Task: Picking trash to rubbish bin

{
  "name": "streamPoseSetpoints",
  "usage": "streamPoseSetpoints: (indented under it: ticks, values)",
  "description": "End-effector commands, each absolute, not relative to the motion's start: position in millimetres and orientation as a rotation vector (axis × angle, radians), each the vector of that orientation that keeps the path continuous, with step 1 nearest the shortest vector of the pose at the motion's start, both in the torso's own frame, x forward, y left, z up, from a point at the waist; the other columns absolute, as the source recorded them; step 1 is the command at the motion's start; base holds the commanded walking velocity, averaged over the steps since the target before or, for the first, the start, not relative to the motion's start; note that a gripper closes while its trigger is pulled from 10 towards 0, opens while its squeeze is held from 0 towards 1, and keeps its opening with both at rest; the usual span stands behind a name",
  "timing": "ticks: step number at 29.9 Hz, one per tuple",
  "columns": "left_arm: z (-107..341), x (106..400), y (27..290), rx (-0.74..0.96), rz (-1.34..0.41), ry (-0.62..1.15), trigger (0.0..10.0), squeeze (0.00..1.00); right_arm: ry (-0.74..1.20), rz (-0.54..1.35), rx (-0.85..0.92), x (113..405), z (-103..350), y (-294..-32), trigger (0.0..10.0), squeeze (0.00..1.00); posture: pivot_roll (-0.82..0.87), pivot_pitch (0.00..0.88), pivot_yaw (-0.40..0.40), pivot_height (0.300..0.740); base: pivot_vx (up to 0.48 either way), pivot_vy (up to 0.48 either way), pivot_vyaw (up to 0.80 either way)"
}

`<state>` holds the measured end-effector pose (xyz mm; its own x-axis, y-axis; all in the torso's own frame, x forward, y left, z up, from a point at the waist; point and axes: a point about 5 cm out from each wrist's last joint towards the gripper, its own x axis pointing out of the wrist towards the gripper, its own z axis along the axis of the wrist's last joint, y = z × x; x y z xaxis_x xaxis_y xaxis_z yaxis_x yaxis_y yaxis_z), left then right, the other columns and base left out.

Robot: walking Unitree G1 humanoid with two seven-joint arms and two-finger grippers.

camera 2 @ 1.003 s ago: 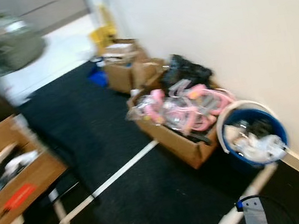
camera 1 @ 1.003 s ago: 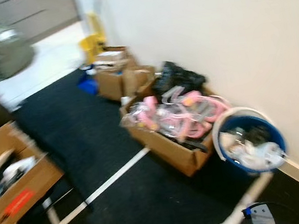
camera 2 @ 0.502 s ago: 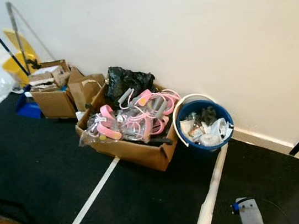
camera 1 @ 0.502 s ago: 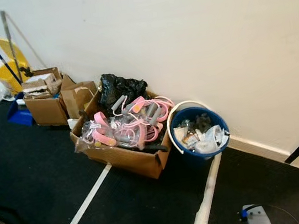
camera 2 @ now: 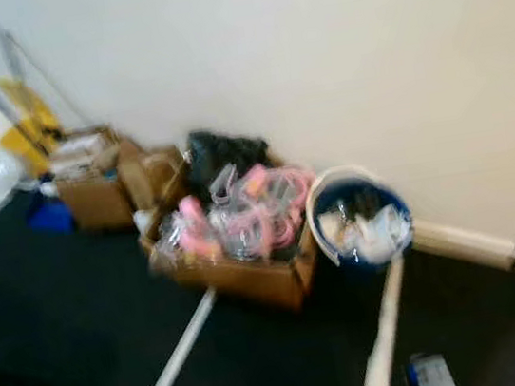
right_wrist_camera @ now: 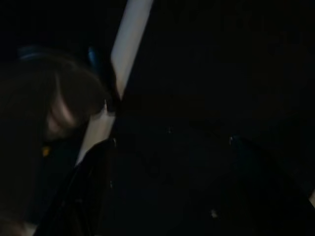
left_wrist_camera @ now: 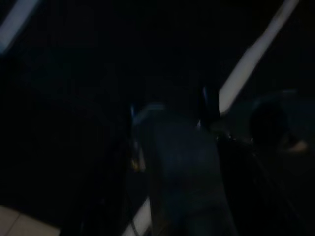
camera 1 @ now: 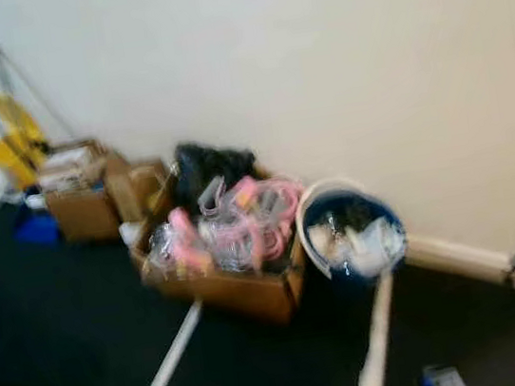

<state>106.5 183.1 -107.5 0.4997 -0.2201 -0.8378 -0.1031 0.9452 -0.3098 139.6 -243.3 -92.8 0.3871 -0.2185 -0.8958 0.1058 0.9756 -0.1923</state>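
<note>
Both arms hang low at the robot's sides. The wrist views are so dark that I cannot tell how either claw is set, or whether one holds anything. They do catch black carpet crossed by a pale tape line [right_wrist_camera: 129,34].

Further out, the blue rubbish bin [camera 1: 353,235] stands against the white wall [camera 1: 317,69], already part-filled with crumpled white and dark scraps. Just beside it is a cardboard box [camera 1: 224,265] heaped with pink and grey loops, a black bag [camera 1: 210,164] behind it, smaller boxes [camera 1: 75,190] and a yellow mop bucket [camera 1: 12,151] further left.

The head views are blurred, so I'd say let the body settle first, square up to the bin, close in along the tape, then raise an arm over its rim.
</note>
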Motion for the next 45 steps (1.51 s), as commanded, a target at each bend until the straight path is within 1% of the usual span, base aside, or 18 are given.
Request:
streamPoseSetpoints:
  ticks: [1,27,45]
  values:
    - [-111.4,92.4,185.5,-0.337,-0.065,1.11,10.0,0.0,1.179,-0.2,-0.095,132.2,-96.8,-237.9,10.0,0.0,-0.07,0.053,0.089,0.74,0.0,0.0,-0.77]
    - [-111.2,92.2,186.4,-0.301,-0.095,1.118,10.0,0.0,1.182,-0.188,-0.104,131.7,-97.7,-234.9,10.0,0.0,-0.06,0.045,0.095,0.74,0.0,0.0,-0.77]
    - [-111.3,93.4,181.7,-0.304,-0.111,1.11,10.0,0.0,1.186,-0.189,-0.106,129.7,-98.1,-235.8,10.0,0.0,-0.07,0.053,0.096,0.74,0.0,0.0,-0.77]
